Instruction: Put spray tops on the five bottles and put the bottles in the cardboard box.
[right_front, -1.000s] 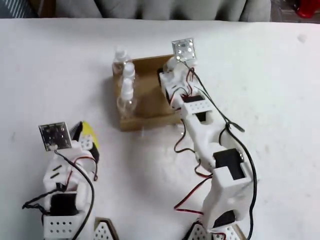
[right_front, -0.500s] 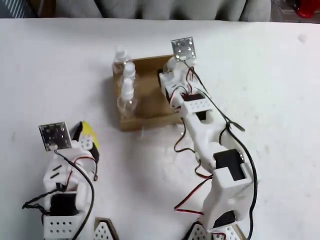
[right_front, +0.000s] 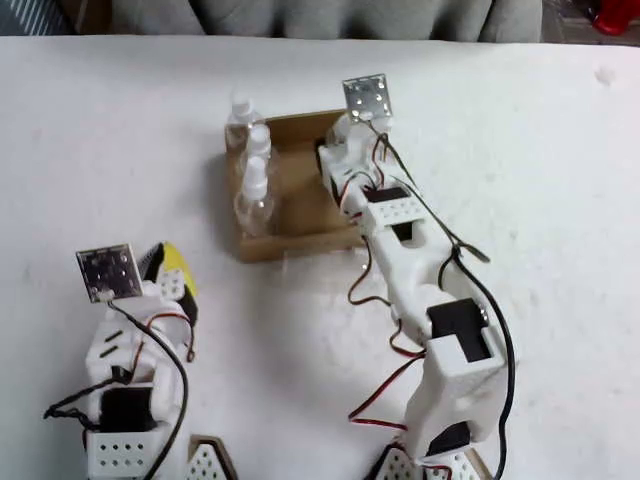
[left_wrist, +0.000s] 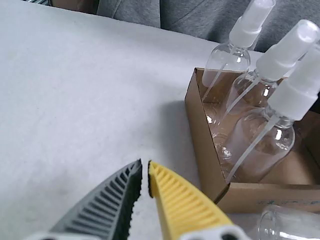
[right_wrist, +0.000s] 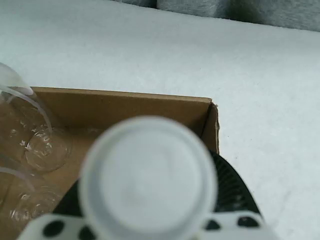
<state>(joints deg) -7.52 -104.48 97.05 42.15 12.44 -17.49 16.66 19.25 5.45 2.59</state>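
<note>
The right gripper (right_front: 334, 158) clasps a white-capped spray bottle (right_wrist: 147, 175) over the right side of the brown cardboard box (right_front: 300, 246). Three clear spray-topped bottles (right_front: 255, 190) stand along the box's left wall. The left gripper (left_wrist: 144, 168), closed and empty, hovers over the near-left of the white table (right_front: 520, 150).

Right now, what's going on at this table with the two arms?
The right gripper holds a capped spray bottle over the cardboard box, beside three capped bottles already standing inside. The left gripper hangs shut and empty above the table, short of the box.
</note>
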